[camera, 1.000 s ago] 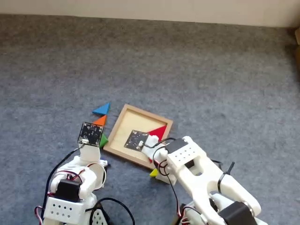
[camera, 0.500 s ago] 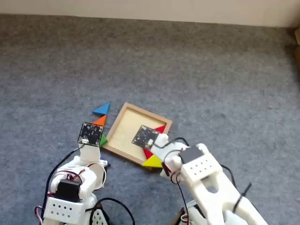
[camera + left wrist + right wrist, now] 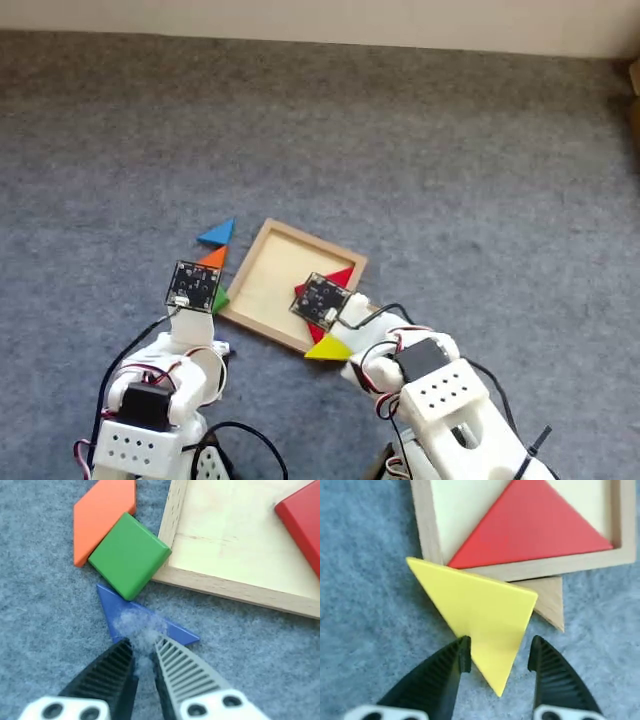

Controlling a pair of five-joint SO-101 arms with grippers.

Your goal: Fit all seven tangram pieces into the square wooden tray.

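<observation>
Gripper on my right arm stands open astride a corner of the yellow triangle, which overlaps the rim of the wooden tray holding the red triangle. Left gripper, nearly closed and empty, sits at the blue triangle on the carpet.
</observation>
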